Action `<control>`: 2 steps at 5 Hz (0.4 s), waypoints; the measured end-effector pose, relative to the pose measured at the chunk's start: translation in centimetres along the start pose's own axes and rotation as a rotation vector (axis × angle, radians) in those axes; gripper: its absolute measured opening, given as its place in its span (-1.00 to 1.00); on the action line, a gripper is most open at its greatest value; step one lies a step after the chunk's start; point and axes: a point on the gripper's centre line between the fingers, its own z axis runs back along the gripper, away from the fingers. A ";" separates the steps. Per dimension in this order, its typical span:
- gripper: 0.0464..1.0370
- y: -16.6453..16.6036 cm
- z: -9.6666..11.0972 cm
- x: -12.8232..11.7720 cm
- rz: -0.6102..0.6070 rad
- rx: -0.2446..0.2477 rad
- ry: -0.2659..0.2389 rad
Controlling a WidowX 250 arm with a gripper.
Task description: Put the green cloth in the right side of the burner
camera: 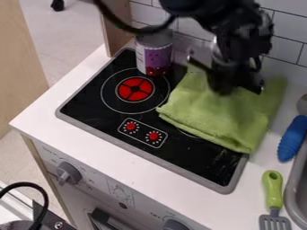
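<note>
The black gripper (231, 83) is low over the upper part of the green cloth (216, 114), at the upper right of the view. Spread out with some folds, the cloth covers the right side of the black stove top (203, 157) and laps onto the white counter behind and to the right. The left burner (135, 89), with its red centre, is uncovered, while the right one is mostly hidden under the cloth. Whether the gripper holds any cloth cannot be made out.
A purple and white can (154, 56) stands at the stove's back edge, left of the gripper. At the right are a blue-handled utensil (292, 138), a green-handled spatula (273, 191) and the sink's grey rim (292, 186). A tiled wall (287, 47) rises behind.
</note>
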 end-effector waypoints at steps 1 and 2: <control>-0.19 0.5 1.0 0.6 -0.007 -0.020 -0.021; 0.40 1.3 3.0 1.0 -0.008 -0.093 -0.016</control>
